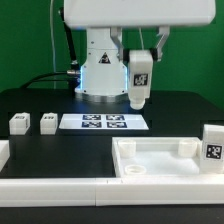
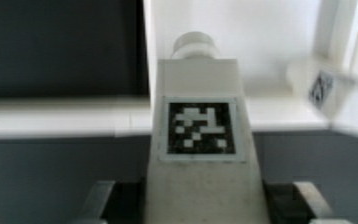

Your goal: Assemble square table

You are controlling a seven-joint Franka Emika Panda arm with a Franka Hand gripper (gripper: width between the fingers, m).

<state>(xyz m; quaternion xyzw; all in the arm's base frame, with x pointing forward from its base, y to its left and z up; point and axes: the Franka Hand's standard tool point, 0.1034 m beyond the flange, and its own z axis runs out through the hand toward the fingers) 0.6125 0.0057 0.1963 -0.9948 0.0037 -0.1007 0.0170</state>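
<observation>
Resting leg pair (image 1: 18, 123): exterior view only.

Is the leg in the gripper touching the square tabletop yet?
Apart. Exterior view: the leg in the gripper hangs in the air above the tabletop.

You're in a robotics lab: robot arm (image 1: 97, 68) on a black table (image 1: 35, 100), green backdrop (image 1: 25, 40), marker board (image 1: 104, 122), fiducial-tagged leg (image 1: 140, 78).
</observation>
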